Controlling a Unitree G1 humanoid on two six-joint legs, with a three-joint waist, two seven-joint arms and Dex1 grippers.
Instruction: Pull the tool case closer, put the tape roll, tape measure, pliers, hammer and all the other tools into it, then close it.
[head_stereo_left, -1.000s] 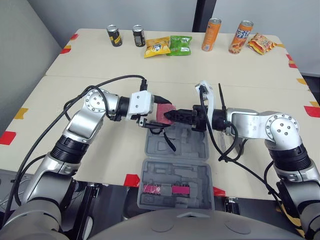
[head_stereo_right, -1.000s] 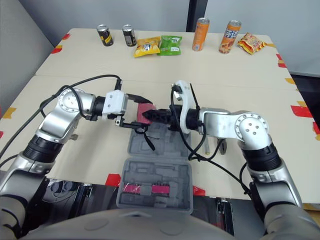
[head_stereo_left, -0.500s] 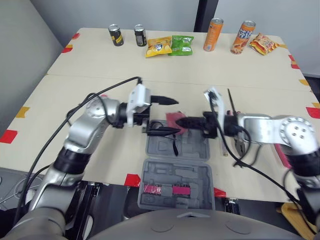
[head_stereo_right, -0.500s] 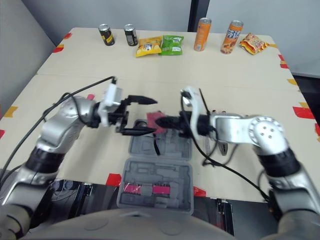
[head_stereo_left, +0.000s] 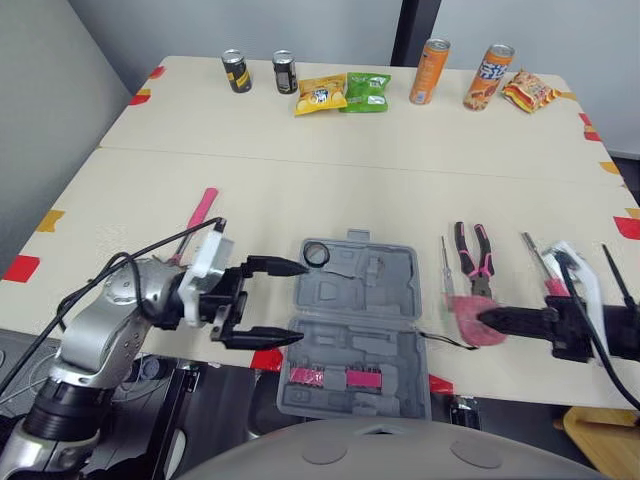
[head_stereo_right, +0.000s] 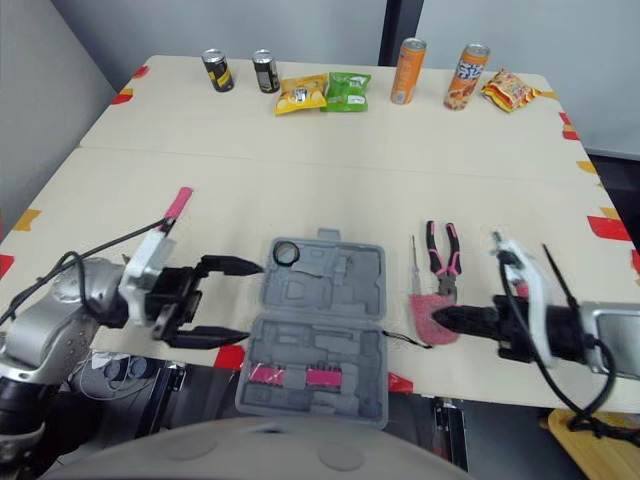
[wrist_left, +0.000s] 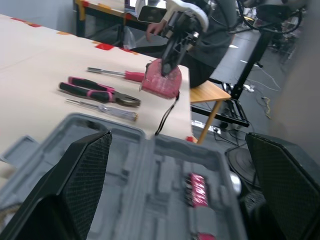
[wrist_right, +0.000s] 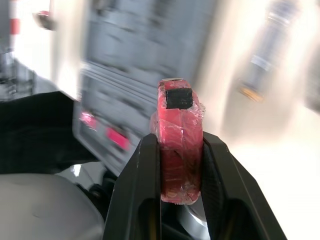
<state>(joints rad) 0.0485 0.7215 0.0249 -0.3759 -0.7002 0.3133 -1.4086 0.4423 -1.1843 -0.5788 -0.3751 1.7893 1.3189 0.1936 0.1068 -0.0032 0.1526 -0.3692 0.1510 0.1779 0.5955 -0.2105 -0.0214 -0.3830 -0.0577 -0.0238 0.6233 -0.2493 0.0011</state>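
The left arm has rounded silver shells with a ringed round joint cap, set over black segments. A loose black cable runs to its white wrist block. The left pincer and right pincer each have two slim black fingers with mesh-patterned pads.

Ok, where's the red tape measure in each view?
Left eye: tape measure in the right claw, just right of the tool case.
Right eye: tape measure likewise.
Left wrist: beyond the case, beside the pliers.
Right wrist: clamped between the fingers.
Landmark: the tool case.
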